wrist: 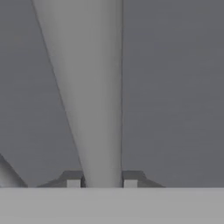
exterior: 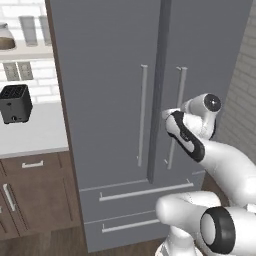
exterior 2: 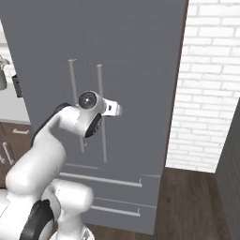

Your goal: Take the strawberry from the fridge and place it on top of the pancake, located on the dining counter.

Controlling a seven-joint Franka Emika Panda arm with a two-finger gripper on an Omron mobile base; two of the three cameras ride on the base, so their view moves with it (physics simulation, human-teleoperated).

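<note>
The fridge [exterior: 110, 75] is a tall grey double-door cabinet with the right door only slightly ajar, so the strawberry is hidden. My gripper [wrist: 102, 181] is shut on the right door's vertical bar handle [wrist: 94, 87], which runs up between the two dark fingertips [wrist: 73, 180]. In the left base view the gripper [exterior: 174, 116] meets that handle [exterior: 179, 90] at about mid height. The right base view has the hand [exterior 2: 111, 108] against the same handle [exterior 2: 100, 89]. The pancake and the dining counter are out of view.
A black toaster [exterior: 15, 103] stands on the white counter [exterior: 35, 132] left of the fridge, over dark wood cabinets [exterior: 35, 195]. Two fridge drawers [exterior: 135, 192] sit below the doors. A white brick wall [exterior 2: 206, 84] and wooden floor [exterior 2: 192, 201] lie to the right.
</note>
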